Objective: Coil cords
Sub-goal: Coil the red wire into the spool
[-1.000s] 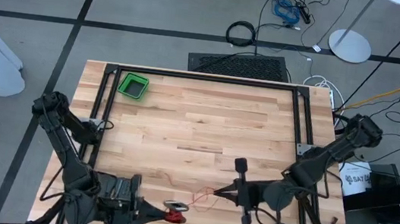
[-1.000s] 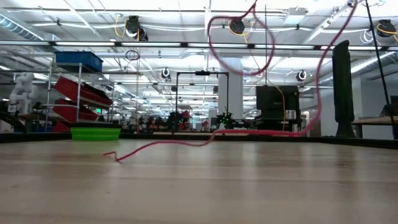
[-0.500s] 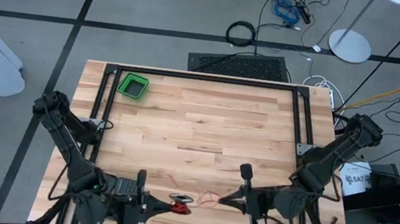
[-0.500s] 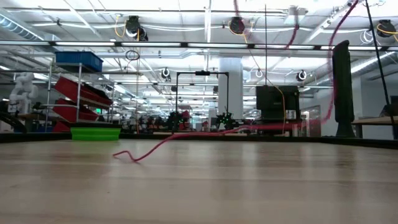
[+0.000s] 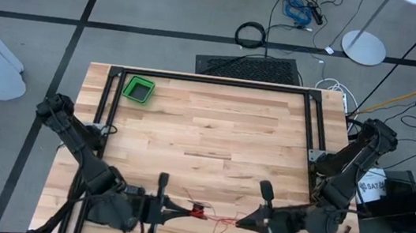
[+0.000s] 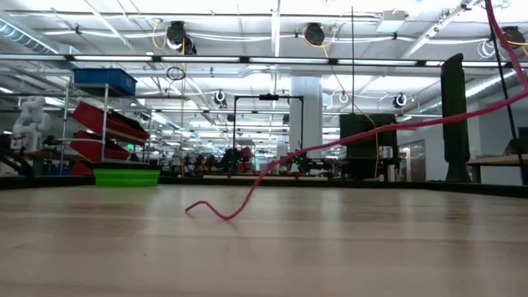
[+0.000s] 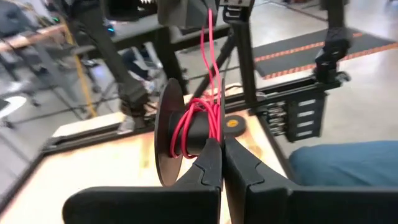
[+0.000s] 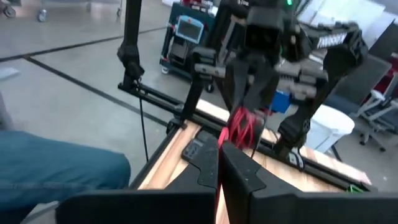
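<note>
High view shows both claws held well above the near part of the worktop (image 5: 207,124), facing each other with the cord (image 5: 215,219) strung between them. The left claw (image 5: 181,208) is pinched fully shut; the left wrist view shows a dark spool (image 7: 180,137) just beyond its tips, red cord wound round the hub, though whether the tips pinch the cord or the spool's edge cannot be told. The right claw (image 5: 245,222) is likewise closed tight, and the right wrist view shows the red strand running in between its tips, so it looks to be gripping the cord. A loose tail lies on the wood, seen in the low view curling down to the worktop (image 6: 264,247) and rising away toward the right. A green bin (image 5: 139,89) sits well apart at the far left corner.

The cord looks thin, light and limp, likely to slip through a loose pinch and to spring off the spool if slack. It is best held close to the spool, under gentle tension.
</note>
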